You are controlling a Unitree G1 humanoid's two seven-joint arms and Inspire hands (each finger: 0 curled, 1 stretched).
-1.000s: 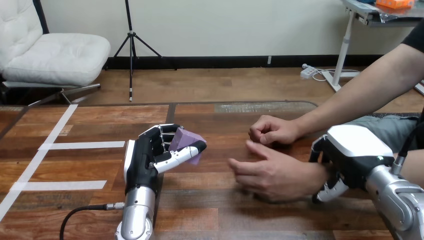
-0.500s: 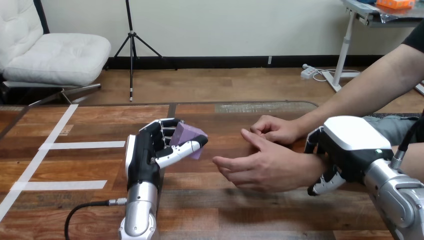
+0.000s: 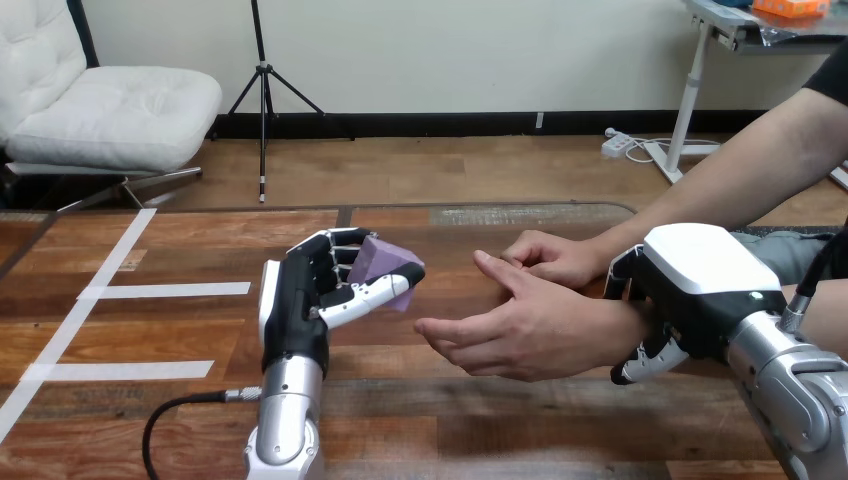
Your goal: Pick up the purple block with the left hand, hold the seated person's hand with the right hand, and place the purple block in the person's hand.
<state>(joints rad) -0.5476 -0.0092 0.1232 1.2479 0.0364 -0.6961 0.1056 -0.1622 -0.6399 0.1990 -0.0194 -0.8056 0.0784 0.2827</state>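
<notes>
Purple block (image 3: 385, 265), where is it right now?
— In the left hand (image 3: 297, 305), out over the wooden table (image 3: 450, 420). The thumb (image 3: 372, 293) presses across its near face and the fingers (image 3: 335, 245) curl behind it. The block is pinched between them, with 1 corner poking out to the right.
— Is it lifted or resting on the wood?
— Lifted. The hand stands upright on its silver forearm (image 3: 285, 410) and the block sits at the top of the grip, clear of the surface.
— And the right hand (image 3: 700, 285)?
— It comes in from the right and is wrapped round the person's wrist (image 3: 612, 325). Its fingers hook over the top of the wrist and its thumb curls up from underneath.
— What is the person's hand doing?
— The person's hand (image 3: 520, 330), the one held at the wrist, reaches left above the table. It is turned on its edge with the palm open and the fingers relaxed, slightly bent. Its fingertips are near the block but apart from it; the block is just to their left and a little farther back.
— So there are 2 hands from the person?
— Yes. The other hand (image 3: 548, 258) lies just behind the first, loosely curled, near the table's middle.
— Anything else on the table?
— White tape strips (image 3: 165, 290) run across its left part, apart from the block.
</notes>
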